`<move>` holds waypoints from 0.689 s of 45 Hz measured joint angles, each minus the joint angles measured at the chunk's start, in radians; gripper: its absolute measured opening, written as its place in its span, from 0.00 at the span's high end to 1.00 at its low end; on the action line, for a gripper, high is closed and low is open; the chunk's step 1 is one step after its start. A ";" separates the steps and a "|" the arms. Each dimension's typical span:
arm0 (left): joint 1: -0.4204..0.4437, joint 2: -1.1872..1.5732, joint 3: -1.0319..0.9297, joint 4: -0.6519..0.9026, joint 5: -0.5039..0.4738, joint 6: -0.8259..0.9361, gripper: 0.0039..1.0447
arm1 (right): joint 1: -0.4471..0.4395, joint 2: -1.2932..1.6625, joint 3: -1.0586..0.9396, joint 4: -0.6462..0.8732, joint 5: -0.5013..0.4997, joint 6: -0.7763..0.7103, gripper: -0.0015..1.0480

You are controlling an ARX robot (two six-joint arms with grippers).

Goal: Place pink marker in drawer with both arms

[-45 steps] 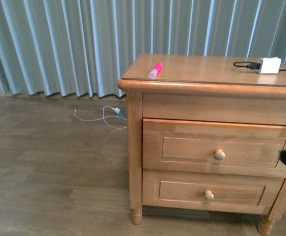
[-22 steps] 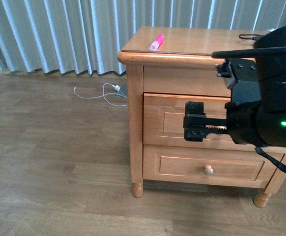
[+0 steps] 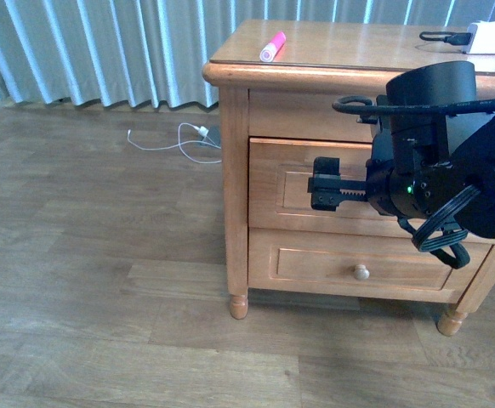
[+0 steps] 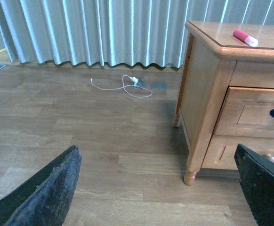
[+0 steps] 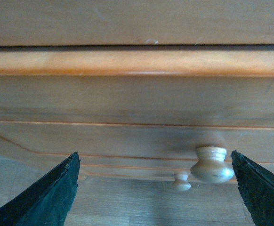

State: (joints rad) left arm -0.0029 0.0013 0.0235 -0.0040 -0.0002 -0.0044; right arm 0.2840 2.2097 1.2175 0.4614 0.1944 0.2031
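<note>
The pink marker point(image 3: 271, 47) lies on the nightstand top near its front left corner; it also shows in the left wrist view point(image 4: 245, 37). The top drawer point(image 3: 281, 191) is closed. My right gripper point(image 3: 325, 189) is open and empty, close in front of the drawer's front. In the right wrist view the drawer's round knob point(image 5: 212, 165) sits between the open fingers point(image 5: 264, 193), nearer this finger, not touched. My left gripper point(image 4: 158, 197) is open and empty over the floor left of the nightstand; it is out of the front view.
A white charger block point(image 3: 492, 36) with a black cable lies at the top's back right. The bottom drawer's knob point(image 3: 361, 272) shows below the right arm. A white cable point(image 3: 179, 140) lies on the wood floor by the grey curtain point(image 3: 103, 42).
My right arm has come into view from the right and its open gripper has closed in on the top drawer's front. The view has tilted downward. The marker has not moved.
</note>
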 joint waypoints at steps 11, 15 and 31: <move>0.000 0.000 0.000 0.000 0.000 0.000 0.06 | -0.022 0.035 0.048 -0.005 0.010 -0.020 0.08; 0.000 0.000 0.000 0.000 0.000 0.000 0.06 | -0.028 0.050 0.059 -0.014 0.013 -0.026 0.08; 0.000 0.000 0.000 0.000 0.000 0.000 0.06 | -0.043 0.064 0.068 -0.033 0.021 -0.040 0.08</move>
State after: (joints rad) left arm -0.0029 0.0013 0.0235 -0.0040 -0.0002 -0.0048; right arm 0.2405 2.2742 1.2858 0.4282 0.2153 0.1627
